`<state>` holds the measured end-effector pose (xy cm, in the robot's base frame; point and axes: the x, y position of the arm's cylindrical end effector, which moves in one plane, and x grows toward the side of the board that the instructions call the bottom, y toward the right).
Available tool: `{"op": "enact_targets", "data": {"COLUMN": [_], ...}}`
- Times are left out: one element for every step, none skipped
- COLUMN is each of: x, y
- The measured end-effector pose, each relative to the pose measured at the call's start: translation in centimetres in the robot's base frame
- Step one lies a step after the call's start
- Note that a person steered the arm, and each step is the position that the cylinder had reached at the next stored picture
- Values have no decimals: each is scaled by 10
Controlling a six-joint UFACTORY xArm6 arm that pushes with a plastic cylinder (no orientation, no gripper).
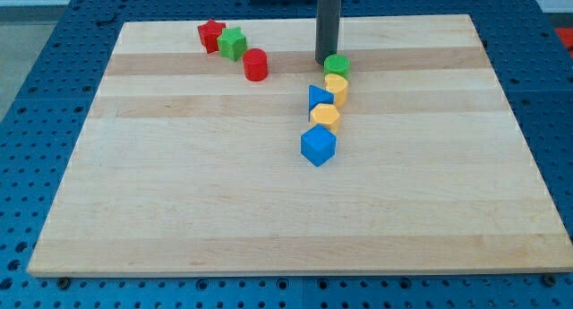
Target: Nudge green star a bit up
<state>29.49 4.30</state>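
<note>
The green cylinder lies at the upper middle of the wooden board, at the top of a short column of blocks. My tip rests on the board right at the cylinder's left side, touching it or nearly so. The dark rod rises straight up from there to the view's top. Directly below the cylinder sits a yellow block that touches it.
Below the yellow block come a blue triangle, a yellow hexagon and a blue cube. At the upper left lie a red star, a green star and a red cylinder. The board's top edge is close above the green star.
</note>
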Motion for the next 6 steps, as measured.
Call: {"op": "enact_targets", "data": {"x": [1,2,5,2,-10,-8], "y": [0,0,0,-6,-31,-57]}}
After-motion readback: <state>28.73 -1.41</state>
